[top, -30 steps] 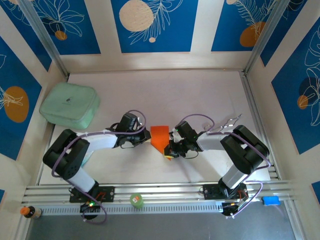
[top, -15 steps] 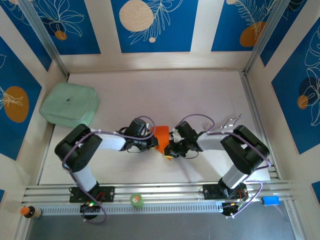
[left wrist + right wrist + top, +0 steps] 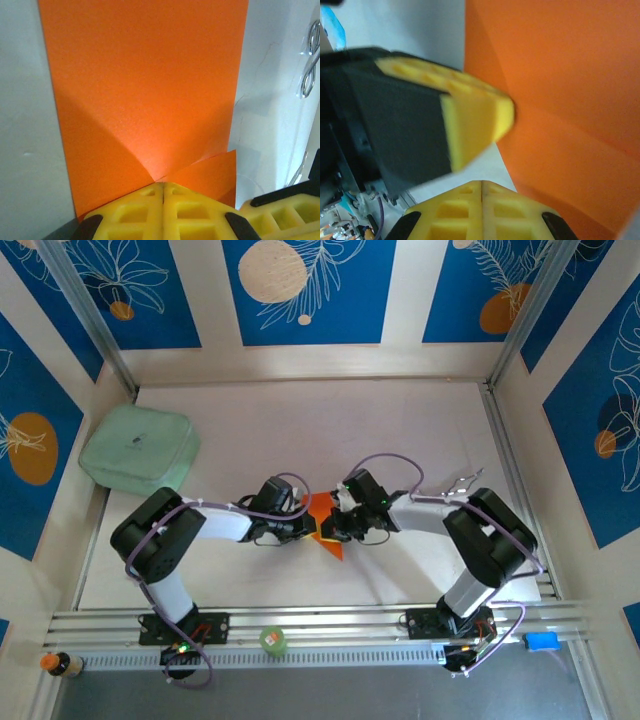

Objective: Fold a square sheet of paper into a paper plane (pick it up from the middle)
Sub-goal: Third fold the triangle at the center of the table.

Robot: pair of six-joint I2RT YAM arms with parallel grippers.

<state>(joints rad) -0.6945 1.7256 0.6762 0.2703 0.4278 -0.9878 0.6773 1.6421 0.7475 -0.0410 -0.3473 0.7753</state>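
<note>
Well right of the pale green cushion-like pad [image 3: 138, 448], the creased bright orange square sheet of paper [image 3: 322, 510] lay on the table [image 3: 400, 430] under the shut left claw [image 3: 162, 185] and shut right claw [image 3: 481, 182], apparently mid-fold, the next move likely calling for its raised flap to be pressed flat.

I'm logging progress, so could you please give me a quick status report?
Left gripper shut, right gripper shut, tips meeting at paper. Paper creased, on table. Pad far off left.

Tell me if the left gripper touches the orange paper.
Touching. Left wrist view: the left gripper presses the orange paper, creases meeting at its tips.
</note>
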